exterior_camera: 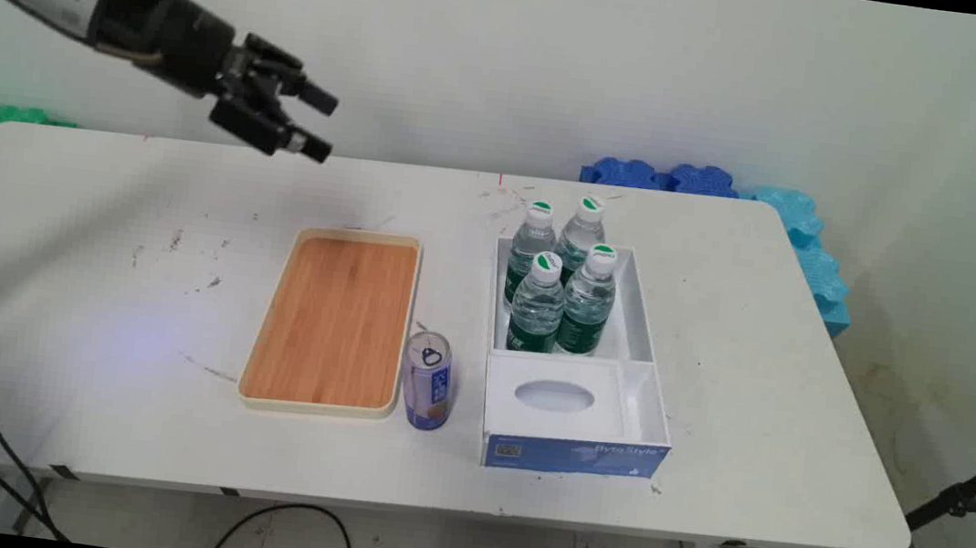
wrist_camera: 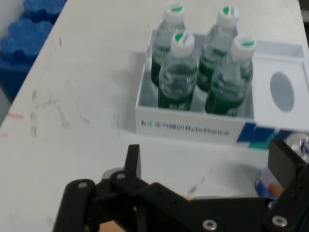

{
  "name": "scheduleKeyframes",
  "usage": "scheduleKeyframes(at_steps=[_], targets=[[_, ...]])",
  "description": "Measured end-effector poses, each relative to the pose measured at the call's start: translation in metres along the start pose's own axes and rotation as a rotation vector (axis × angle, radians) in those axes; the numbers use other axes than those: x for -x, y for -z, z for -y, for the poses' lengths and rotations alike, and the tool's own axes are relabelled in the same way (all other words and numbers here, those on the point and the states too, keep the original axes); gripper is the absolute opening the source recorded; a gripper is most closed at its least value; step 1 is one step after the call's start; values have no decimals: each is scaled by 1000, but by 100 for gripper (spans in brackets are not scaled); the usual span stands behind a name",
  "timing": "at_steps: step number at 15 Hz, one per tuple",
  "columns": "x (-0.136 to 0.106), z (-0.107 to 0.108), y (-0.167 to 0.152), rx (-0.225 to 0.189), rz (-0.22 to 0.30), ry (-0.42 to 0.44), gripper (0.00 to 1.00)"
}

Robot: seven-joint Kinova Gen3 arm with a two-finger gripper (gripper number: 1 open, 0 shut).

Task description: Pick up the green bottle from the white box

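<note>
Main view: the black two-finger gripper (exterior_camera: pixel 320 122) hangs high over the table's far left, fingers spread wide, holding nothing. Hand view: four clear green-capped water bottles (wrist_camera: pixel 200 67) stand in a white box (wrist_camera: pixel 193 126), well apart from the gripper (wrist_camera: pixel 207 166).

White table (exterior_camera: pixel 718 355): wooden tray (exterior_camera: pixel 334 321), can (exterior_camera: pixel 426 381), box (exterior_camera: pixel 575 413).

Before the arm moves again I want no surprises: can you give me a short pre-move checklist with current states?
1. Gripper fingers open, holding nothing: ok.
2. Gripper raised above the table, touching nothing: ok.
3. Wooden tray unoccupied, lying flat: ok.
4. Can upright, standing beside the tray's corner: ok.
5. Four water bottles upright in the white box, caps on: ok.
6. Can sealed: cannot tell.
</note>
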Motion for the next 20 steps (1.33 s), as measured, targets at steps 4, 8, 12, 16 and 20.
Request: scheduleKeyframes(at_steps=[4,8,12,16,20], targets=[[-39,-13,-25,-3,-38,3,100],[-64,-31,-65,6,-45,6,100],[-65,-45,-102,18,-24,26,100],[-48,-60,-141,33,12,45,100],[-29,-68,-169,48,42,54,100]])
